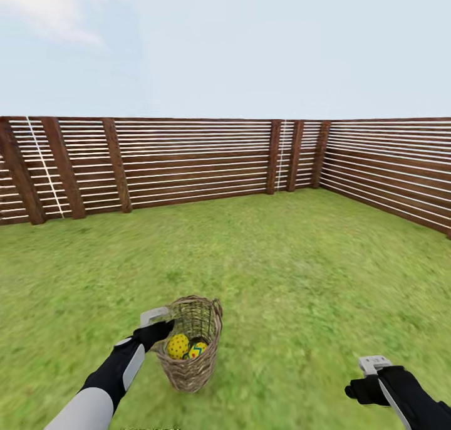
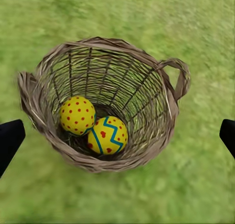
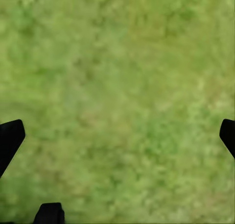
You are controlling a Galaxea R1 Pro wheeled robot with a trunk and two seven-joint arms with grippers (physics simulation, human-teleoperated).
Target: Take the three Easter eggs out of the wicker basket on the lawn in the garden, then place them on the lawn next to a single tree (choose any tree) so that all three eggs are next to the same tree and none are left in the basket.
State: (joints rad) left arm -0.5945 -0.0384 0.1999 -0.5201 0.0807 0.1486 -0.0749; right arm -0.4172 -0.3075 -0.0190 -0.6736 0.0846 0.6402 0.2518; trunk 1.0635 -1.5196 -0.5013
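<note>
The wicker basket (image 1: pixel 191 361) stands on the lawn (image 1: pixel 294 273) just in front of me. Two yellow Easter eggs lie at its bottom: one with red dots (image 2: pixel 77 115) and one with a blue zigzag band (image 2: pixel 107 135). My left gripper (image 1: pixel 161 331) hovers open over the basket's left rim, its black fingertips (image 2: pixel 11 138) spread apart and holding nothing. Low on the right, my right gripper (image 1: pixel 364 390) hangs open over bare grass (image 3: pixel 117 87), well apart from the basket. The tree is out of view.
A brown slatted wooden fence (image 1: pixel 200 167) closes off the lawn at the back and along the right side (image 1: pixel 401 173). Open grass stretches between the basket and the fence.
</note>
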